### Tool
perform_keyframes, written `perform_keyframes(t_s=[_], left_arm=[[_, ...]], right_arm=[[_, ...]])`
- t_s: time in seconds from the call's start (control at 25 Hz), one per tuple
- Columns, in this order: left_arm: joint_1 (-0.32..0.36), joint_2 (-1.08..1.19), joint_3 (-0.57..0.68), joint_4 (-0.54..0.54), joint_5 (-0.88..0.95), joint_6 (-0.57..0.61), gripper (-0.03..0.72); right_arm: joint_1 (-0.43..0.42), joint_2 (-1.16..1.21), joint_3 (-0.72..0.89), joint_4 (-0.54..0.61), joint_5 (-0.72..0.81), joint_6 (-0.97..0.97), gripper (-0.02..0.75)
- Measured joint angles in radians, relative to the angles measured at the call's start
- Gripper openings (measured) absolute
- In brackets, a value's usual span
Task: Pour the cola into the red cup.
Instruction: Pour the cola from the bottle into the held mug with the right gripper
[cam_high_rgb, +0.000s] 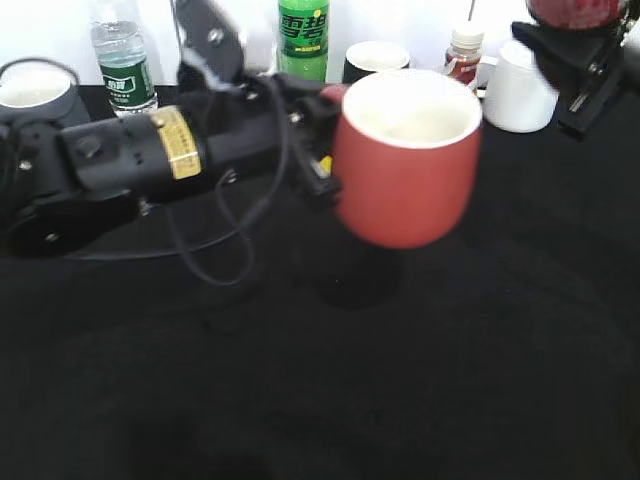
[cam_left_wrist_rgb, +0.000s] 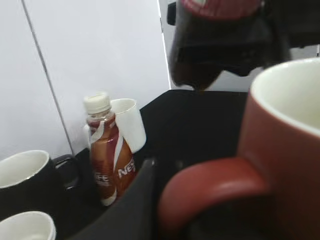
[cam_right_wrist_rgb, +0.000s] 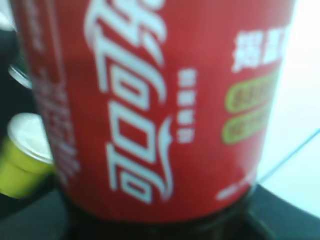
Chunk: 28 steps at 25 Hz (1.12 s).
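Note:
My left gripper (cam_high_rgb: 322, 150) is shut on the handle of the red cup (cam_high_rgb: 405, 160) and holds it upright above the middle of the black table. In the left wrist view the red cup (cam_left_wrist_rgb: 287, 145) fills the right side, with my finger (cam_left_wrist_rgb: 137, 200) beside its handle. My right gripper (cam_high_rgb: 585, 65) is at the top right, shut on the cola bottle (cam_high_rgb: 572, 10), of which only a small red part shows. The cola bottle (cam_left_wrist_rgb: 220, 35) hangs above and behind the cup's rim. Its red label (cam_right_wrist_rgb: 150, 100) fills the right wrist view. The cup's white inside looks empty.
Along the back wall stand a water bottle (cam_high_rgb: 124, 60), a green soda bottle (cam_high_rgb: 303, 38), a black mug (cam_high_rgb: 375, 60), a Nescafe bottle (cam_high_rgb: 464, 52), a white cup (cam_high_rgb: 518, 88) and a grey mug (cam_high_rgb: 38, 92). A yellow paper cup (cam_right_wrist_rgb: 20, 155) is behind my left gripper.

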<state>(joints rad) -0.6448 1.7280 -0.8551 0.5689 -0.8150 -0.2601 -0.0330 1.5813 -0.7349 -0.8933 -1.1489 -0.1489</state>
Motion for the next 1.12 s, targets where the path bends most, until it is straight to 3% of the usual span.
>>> perform_keyframes(t_s=[0.12, 0.32, 0.72, 1.12], left_arm=[[-0.003, 0.0, 0.0, -0.001, 0.053, -0.005, 0.064], [-0.003, 0.007, 0.0, -0.001, 0.03, -0.006, 0.064], [-0.003, 0.05, 0.0, 0.051, -0.033, -0.008, 0.064], [-0.003, 0.05, 0.0, 0.051, -0.033, -0.008, 0.064]], right_arm=[[0.0, 0.0, 0.0, 0.079, 0.0, -0.235, 0.389], [0.0, 0.0, 0.0, 0.089, 0.0, -0.537, 0.389], [0.0, 0.0, 0.0, 0.089, 0.001, -0.766, 0.388], [0.0, 0.0, 0.0, 0.088, 0.001, -0.873, 0.388]])
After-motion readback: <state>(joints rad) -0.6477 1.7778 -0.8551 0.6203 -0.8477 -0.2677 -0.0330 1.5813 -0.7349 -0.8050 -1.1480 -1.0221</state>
